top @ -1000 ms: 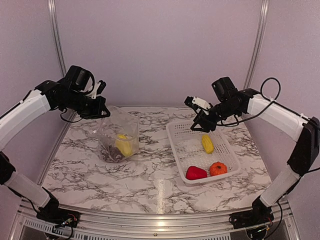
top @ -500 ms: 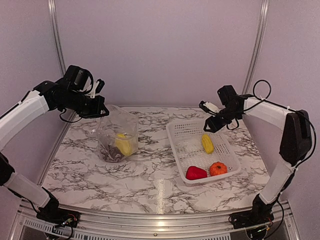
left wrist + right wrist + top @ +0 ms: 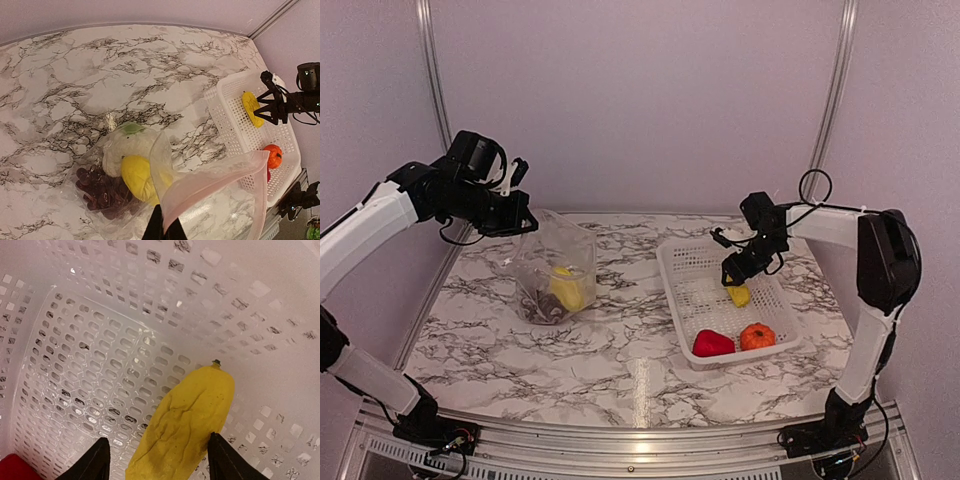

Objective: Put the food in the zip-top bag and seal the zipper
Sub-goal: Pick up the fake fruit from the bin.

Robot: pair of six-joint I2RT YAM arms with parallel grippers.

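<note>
Step in hand: my guess is it's picking up the next bit of food, the yellow piece [image 3: 185, 425] lying in the white basket [image 3: 672, 288].
Right jaws: spread, down inside the basket with a finger [image 3: 95, 462] on each side of the yellow piece's lower end. Nothing's pinched yet.
Left jaws: pressed together on the lip of the zip-top bag [image 3: 555, 265], holding it up off the surface [image 3: 620, 350] so the mouth gapes.
Food so far: cauliflower [image 3: 125, 147], grapes [image 3: 97, 190] and another yellow piece [image 3: 137, 172] are in the bag. Red pepper [image 3: 711, 345] and orange fruit [image 3: 756, 337] sit at the basket's near end.
Zipper [image 3: 215, 177]: the strip along the mouth, wide open and unsealed.
How I'd do it: in the wrist view the piece sits closer to one finger, so nudge sideways until it's centred. Then squeeze across the narrow width, low on the body.
Then: lift straight up past the basket wall before swinging over.
Watch out: if one finger lands first, the piece will probably skid on the lattice.
</note>
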